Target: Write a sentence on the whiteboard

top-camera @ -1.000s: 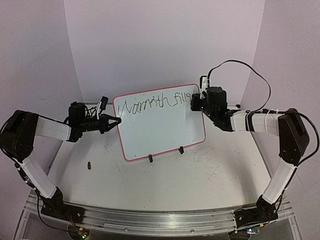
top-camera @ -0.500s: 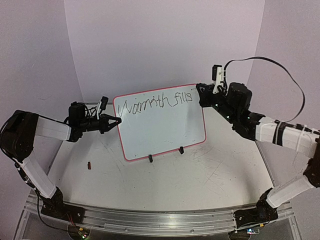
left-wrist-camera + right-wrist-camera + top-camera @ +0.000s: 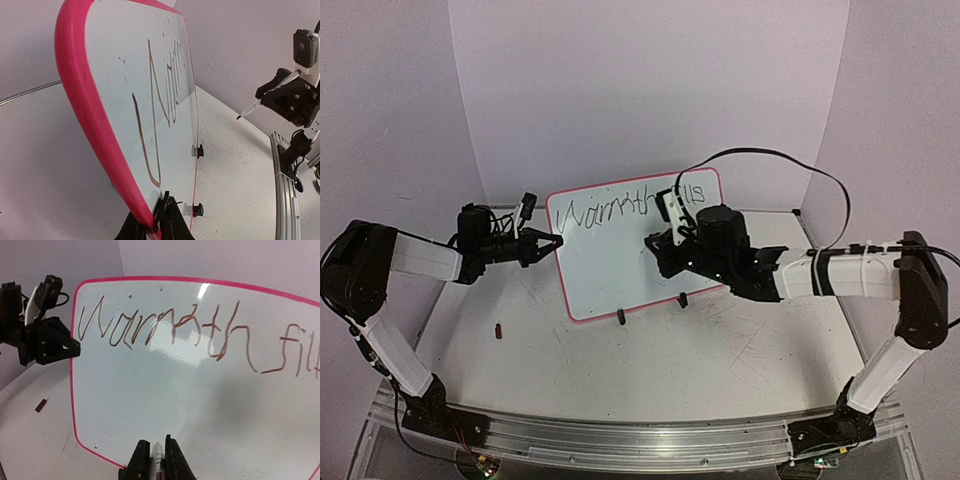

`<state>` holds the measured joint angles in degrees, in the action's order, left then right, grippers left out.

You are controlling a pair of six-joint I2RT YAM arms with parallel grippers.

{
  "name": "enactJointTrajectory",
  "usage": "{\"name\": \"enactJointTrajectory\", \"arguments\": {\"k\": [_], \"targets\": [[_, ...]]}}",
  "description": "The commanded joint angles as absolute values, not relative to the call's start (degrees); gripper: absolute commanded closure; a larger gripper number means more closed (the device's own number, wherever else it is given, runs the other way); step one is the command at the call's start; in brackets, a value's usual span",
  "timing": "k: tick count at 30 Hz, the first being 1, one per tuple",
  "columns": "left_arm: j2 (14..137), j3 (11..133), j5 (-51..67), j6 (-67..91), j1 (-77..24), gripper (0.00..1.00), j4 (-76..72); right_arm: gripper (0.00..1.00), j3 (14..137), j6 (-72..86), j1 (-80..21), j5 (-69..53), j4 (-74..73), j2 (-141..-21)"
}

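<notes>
Pink-framed white rectangular whiteboard point(image 3: 630, 268), left edge clamped by left gripper point(image 3: 551, 243), right gripper point(image 3: 154, 452) closed on white marker point(image 3: 158, 455), tip off surface, upright, facing arm bases, long axis left-right.

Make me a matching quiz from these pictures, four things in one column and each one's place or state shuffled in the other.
1 pink-framed white whiteboard
2 left gripper
3 right gripper
4 small dark red piece

A shut on a white marker
B lying on the scratched grey table
C standing on black clip feet
D clamped on the board's edge

Pairs: 1-C, 2-D, 3-A, 4-B
</notes>
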<state>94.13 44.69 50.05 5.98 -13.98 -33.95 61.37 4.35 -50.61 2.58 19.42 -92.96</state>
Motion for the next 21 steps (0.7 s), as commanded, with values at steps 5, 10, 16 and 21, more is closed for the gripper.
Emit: {"name": "enactJointTrajectory", "arguments": {"k": [5, 10, 16, 21], "targets": [[94.75, 45.70, 40.44, -0.53, -14.45, 1.00, -29.34, 1.00, 72.71, 3.59, -55.31, 0.71, 19.66, -103.26], [94.74, 45.87, 39.83, -0.53, -14.54, 1.00, -28.84, 1.00, 74.33, 1.21, -57.11, 6.27, 20.02, -104.85], [94.30, 45.59, 39.00, -0.53, -14.53, 1.00, -28.52, 1.00, 75.95, -2.98, -57.06, 10.51, 20.37, -105.68], [94.24, 45.64, 38.12, -0.56, -14.58, 1.00, -28.17, 1.00, 81.70, -2.22, -57.13, 8.33, 15.48, -108.99]]}}
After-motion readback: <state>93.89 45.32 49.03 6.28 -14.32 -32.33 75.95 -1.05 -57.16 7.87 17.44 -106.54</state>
